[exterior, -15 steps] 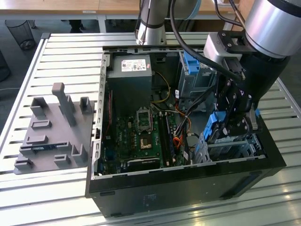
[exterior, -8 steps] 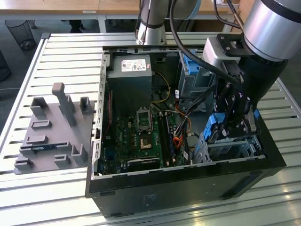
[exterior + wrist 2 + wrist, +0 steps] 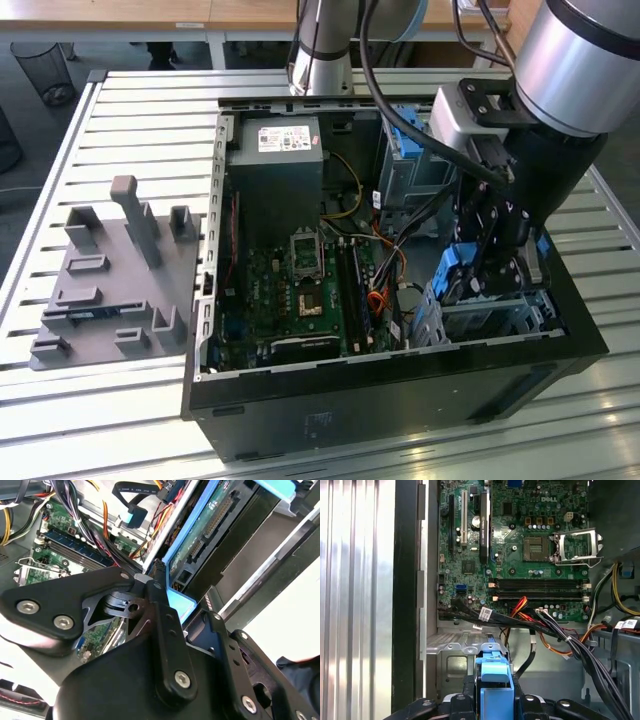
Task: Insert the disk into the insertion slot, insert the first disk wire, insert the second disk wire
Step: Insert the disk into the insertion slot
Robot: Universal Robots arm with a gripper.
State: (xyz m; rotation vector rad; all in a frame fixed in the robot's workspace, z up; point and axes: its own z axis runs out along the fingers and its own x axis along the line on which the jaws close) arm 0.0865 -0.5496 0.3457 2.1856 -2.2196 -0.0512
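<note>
In the exterior view, an open computer case (image 3: 400,390) lies on a slatted metal table (image 3: 130,110). A grey fixture block (image 3: 110,290) sits right beside it, toward the exterior view's left. Inside the case, the motherboard (image 3: 300,290) lies below the grey power supply (image 3: 275,170). The arm (image 3: 575,70) reaches down at the exterior view's right. Its pincer (image 3: 490,265) is closed on the disk (image 3: 462,272), which it holds on edge in its blue caddy. The disk is just above the insertion slot (image 3: 490,318), the low silver cage near the case's front corner. Its lower edge seems to meet the cage, but I cannot tell whether it has entered the bay. A taller cage (image 3: 405,160) with blue parts stands farther back.

In the second wrist view, the black fingers (image 3: 162,615) of the pincer (image 3: 182,597) close narrowly on the blue frame. The disk (image 3: 210,525) shows its green circuit board, tilted, next to a silver metal wall.

In the first wrist view, the disk's blue frame (image 3: 495,672) sits between the fingers of the pincer (image 3: 495,700). It is right in front of the perforated silver cage (image 3: 452,655). Black, red and orange cables (image 3: 540,625) cross between the cage and the motherboard (image 3: 520,540).
</note>
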